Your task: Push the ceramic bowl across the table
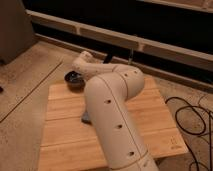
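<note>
The ceramic bowl is small, round and dark, and sits at the far left edge of the bamboo table. My white arm reaches over the middle of the table from the near side. My gripper is at the arm's far end, right at the bowl's far right rim and mostly hidden behind the wrist.
A flat dark blue-grey block peeks out from under the arm on the left half of the table. Black cables lie on the speckled floor to the right. A low dark wall runs along the back. A small mark is at the near right corner.
</note>
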`<state>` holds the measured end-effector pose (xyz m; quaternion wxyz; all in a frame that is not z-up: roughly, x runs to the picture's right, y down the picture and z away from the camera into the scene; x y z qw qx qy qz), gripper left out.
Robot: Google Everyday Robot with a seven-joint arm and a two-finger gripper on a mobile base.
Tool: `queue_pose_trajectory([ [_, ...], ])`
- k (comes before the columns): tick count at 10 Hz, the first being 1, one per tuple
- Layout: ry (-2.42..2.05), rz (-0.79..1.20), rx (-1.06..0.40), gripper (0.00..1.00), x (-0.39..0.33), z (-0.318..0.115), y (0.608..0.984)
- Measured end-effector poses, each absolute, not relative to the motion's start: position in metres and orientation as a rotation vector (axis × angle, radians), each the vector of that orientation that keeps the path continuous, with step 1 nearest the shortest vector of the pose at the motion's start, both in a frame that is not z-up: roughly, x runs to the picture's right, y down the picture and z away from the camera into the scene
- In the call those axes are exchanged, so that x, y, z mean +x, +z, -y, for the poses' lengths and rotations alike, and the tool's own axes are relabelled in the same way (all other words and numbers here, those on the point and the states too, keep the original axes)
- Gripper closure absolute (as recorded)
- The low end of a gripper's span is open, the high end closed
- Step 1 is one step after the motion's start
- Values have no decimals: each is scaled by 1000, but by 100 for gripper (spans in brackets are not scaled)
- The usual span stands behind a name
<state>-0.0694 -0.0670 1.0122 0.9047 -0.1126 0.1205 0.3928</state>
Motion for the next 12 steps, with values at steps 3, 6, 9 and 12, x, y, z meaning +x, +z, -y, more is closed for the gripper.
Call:
queue_pose_trajectory([
  [3,809,-247,-234,35,-72,67,1012],
  [6,809,-247,-234,35,-72,66,1012],
  [9,809,-248,-234,35,-72,66,1012],
  [12,809,-248,-234,35,-72,66,1012],
])
